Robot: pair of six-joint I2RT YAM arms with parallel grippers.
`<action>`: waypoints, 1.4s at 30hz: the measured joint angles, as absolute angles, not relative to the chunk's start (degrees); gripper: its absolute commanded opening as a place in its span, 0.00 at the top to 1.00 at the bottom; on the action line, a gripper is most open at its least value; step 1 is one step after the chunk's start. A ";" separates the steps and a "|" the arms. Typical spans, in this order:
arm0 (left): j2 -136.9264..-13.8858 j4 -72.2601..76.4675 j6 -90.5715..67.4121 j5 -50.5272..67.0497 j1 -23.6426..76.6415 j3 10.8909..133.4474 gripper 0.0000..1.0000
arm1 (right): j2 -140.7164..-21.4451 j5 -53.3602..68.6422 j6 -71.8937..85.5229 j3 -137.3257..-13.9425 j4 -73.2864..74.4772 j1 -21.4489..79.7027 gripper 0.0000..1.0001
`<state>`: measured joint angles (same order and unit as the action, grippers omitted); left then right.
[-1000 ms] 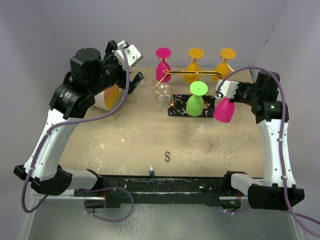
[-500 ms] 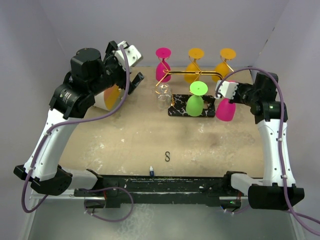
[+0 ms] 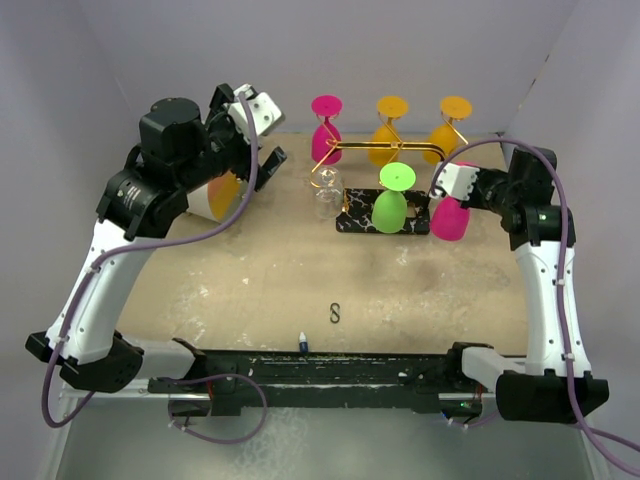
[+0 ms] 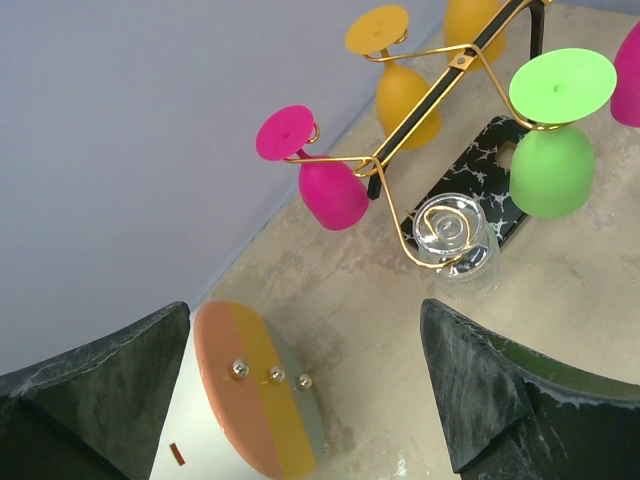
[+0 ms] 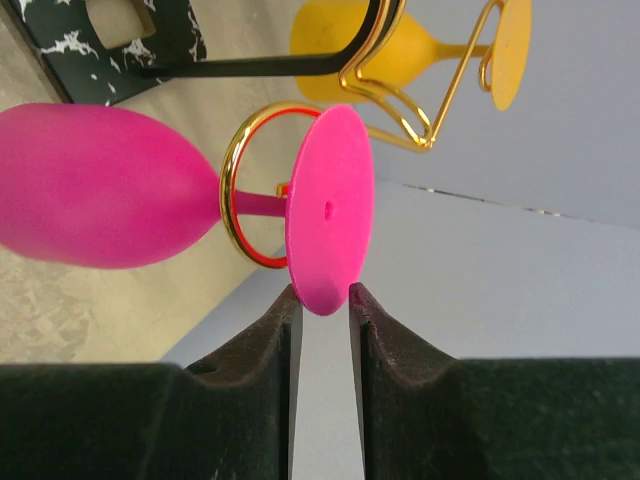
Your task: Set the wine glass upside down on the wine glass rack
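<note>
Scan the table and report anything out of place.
Two stray bits lie on the bare table in front of the wine glass rack: a small black S-shaped piece and a tiny blue-and-white item near the front edge. Nothing looks spilled or broken.

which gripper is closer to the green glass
Right. The right gripper is just right of the green glass, at the foot of a pink glass; the left gripper is well off to its left, past the wine glass rack's end.
</note>
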<state>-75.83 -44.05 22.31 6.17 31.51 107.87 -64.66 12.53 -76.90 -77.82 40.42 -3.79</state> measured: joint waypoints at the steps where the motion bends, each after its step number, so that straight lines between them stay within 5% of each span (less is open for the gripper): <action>1: -75.66 -44.05 22.33 6.17 31.51 107.87 0.01 | -64.42 12.21 -76.90 -77.58 40.42 -3.79 0.71; 16: -72.66 -44.03 23.11 5.30 30.11 105.80 0.01 | -62.87 7.88 -75.11 -75.75 40.21 -3.79 0.48; 29: -70.26 -39.48 17.32 1.23 19.66 97.80 0.01 | -59.83 -3.36 -57.28 -75.75 37.76 -3.75 0.00; 42: -67.75 -31.57 5.13 2.09 9.98 87.29 0.01 | -62.98 -7.99 -33.36 -87.92 34.44 -5.93 0.00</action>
